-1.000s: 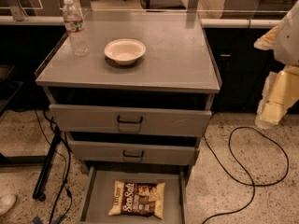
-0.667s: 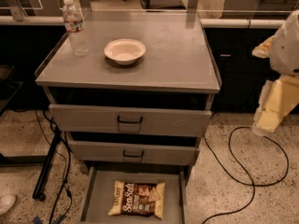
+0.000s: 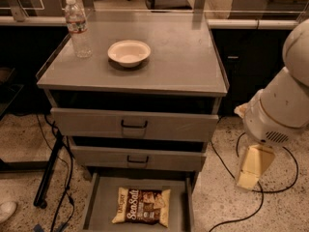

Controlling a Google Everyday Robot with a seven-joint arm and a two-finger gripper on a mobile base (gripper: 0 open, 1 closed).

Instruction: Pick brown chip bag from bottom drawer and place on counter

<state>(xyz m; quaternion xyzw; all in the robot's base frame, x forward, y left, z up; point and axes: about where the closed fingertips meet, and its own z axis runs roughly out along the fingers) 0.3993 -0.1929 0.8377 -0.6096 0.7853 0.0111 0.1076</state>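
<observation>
The brown chip bag [image 3: 142,206] lies flat, label up, in the bottom drawer [image 3: 101,209], which is pulled out at floor level. The counter [image 3: 178,57] is the grey top of the cabinet. My gripper [image 3: 252,167] hangs as a cream-yellow piece below the white arm joint [image 3: 282,105] at the right of the cabinet. It is about level with the middle drawer, above and to the right of the bag, and apart from it. I see nothing held in it.
A water bottle [image 3: 78,28] and a white bowl [image 3: 128,52] stand on the counter's left half. The two upper drawers with black handles [image 3: 133,124] stick out slightly over the bottom drawer's rear. Cables [image 3: 58,178] lie on the floor at both sides.
My arm and gripper have moved down and to the left, closer to the cabinet's right side. The bag, bowl and bottle have not moved.
</observation>
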